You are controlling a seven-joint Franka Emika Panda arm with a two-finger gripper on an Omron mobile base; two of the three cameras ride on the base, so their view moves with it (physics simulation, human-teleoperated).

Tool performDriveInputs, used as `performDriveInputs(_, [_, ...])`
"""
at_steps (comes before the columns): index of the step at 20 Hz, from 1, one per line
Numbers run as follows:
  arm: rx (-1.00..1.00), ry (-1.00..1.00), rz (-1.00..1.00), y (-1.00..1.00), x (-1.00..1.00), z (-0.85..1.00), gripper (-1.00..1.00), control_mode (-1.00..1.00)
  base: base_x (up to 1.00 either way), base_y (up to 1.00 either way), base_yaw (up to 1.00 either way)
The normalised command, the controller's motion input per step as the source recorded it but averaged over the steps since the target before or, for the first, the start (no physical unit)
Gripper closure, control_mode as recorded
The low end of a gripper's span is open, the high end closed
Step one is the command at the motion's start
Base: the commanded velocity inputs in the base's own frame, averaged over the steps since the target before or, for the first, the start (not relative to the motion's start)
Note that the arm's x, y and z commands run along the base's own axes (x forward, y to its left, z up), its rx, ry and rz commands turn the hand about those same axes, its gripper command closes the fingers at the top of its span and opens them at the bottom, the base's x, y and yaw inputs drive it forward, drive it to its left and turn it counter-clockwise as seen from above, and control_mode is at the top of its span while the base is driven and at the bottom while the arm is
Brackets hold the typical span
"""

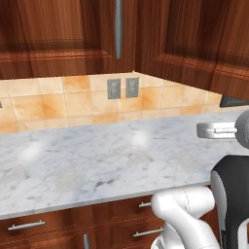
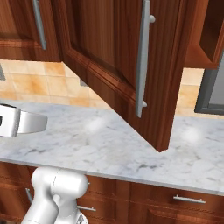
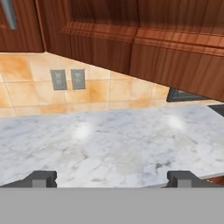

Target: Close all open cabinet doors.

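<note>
Marble counter (image 3: 113,140) spreads wide just below and ahead of the gripper (image 3: 111,178), nothing on it. Open cabinet door (image 2: 127,65) hangs above the counter, swung out from the wall over the worktop; in the hand view its lower edge (image 3: 175,65) sits up and to the right of the gripper, well apart from it. Its long silver bar handle (image 2: 143,57) runs vertical on the outer face. A shut cabinet door (image 1: 63,34) sits up and to the left of the hand, with its own handle (image 1: 118,29). Tiled backsplash (image 3: 100,92) lies straight ahead, past the counter, carrying two grey wall outlets (image 3: 68,79) up-left of the fingers. Drawer fronts (image 2: 183,199) are under the counter edge. Gripper fingertips (image 3: 41,178) stand wide apart, holding nothing, touching nothing.
</note>
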Motion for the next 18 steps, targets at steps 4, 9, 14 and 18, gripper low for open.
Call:
performDriveInputs(4, [0.0,-0.19,0.0,0.0,-0.2,0.43,-1.0,-1.0,0.0,0.0,0.0])
performDriveInputs(9, [0.0,-0.36,0.01,0.0,-0.31,0.56,-1.0,-1.0,0.0,0.0,0.0])
performDriveInputs(14, [0.01,-0.32,0.0,-0.1,0.0,0.54,-1.0,-1.0,0.0,0.0,0.0])
performDriveInputs(18, [0.04,-0.18,0.0,-0.27,0.19,0.19,-1.0,-1.0,0.0,0.0,0.0])
